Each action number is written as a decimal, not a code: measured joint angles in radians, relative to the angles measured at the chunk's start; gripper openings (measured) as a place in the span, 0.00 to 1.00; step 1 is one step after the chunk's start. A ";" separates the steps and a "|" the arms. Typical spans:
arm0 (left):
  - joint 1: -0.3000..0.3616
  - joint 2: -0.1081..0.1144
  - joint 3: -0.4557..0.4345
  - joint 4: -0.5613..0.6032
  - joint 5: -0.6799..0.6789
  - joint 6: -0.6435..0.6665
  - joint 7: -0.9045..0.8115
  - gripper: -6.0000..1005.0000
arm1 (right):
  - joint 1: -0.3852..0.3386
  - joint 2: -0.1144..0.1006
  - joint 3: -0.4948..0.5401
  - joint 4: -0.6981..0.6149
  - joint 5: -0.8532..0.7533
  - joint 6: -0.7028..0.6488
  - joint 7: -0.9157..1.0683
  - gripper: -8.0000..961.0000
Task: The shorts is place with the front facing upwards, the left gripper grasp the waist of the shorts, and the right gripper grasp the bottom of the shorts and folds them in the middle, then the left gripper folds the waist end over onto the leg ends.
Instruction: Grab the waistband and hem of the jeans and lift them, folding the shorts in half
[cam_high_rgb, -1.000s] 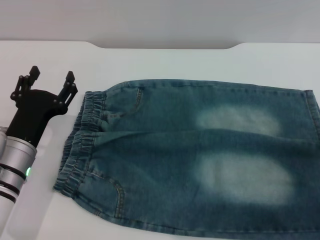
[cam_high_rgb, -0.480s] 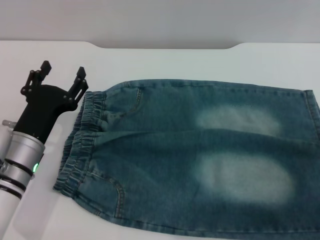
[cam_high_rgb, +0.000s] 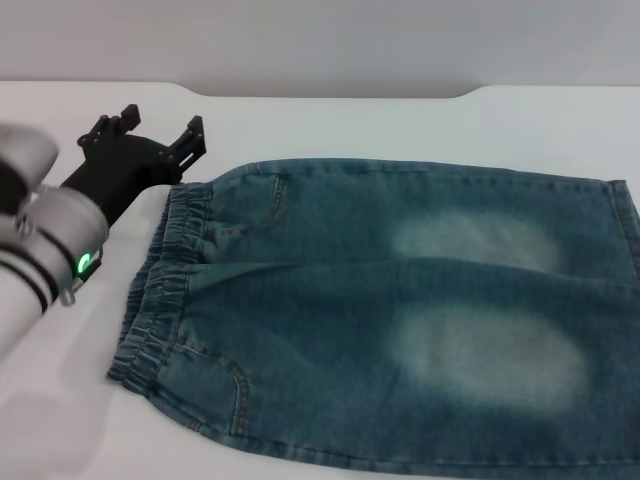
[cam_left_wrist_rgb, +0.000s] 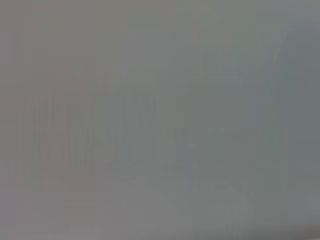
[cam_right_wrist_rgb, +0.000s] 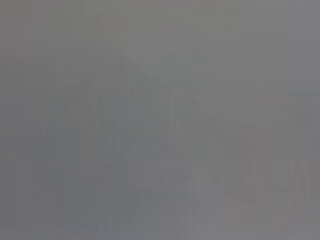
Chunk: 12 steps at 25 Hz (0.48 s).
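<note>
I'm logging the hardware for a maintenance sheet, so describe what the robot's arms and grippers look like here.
Only the left arm shows. The left gripper is a matte black claw with two slim fingers on jointed linkage bars and a tapered black housing. Behind it the arm is a silver-white cylinder with black bands and a small green light. The right gripper is out of view; both wrist pictures show nothing readable.

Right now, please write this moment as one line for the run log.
left gripper: open, beside waist far corner, not touching | shorts: flat on table | right gripper: unseen
</note>
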 joint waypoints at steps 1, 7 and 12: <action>0.037 -0.018 -0.107 -0.118 0.046 -0.193 0.056 0.81 | -0.027 0.015 0.071 0.050 0.000 0.093 -0.043 0.77; 0.123 -0.131 -0.384 -0.414 0.142 -0.720 0.257 0.81 | -0.184 0.213 0.472 0.281 -0.002 0.607 -0.281 0.77; 0.116 -0.137 -0.495 -0.571 0.146 -1.041 0.267 0.81 | -0.215 0.242 0.647 0.383 -0.053 0.894 -0.186 0.77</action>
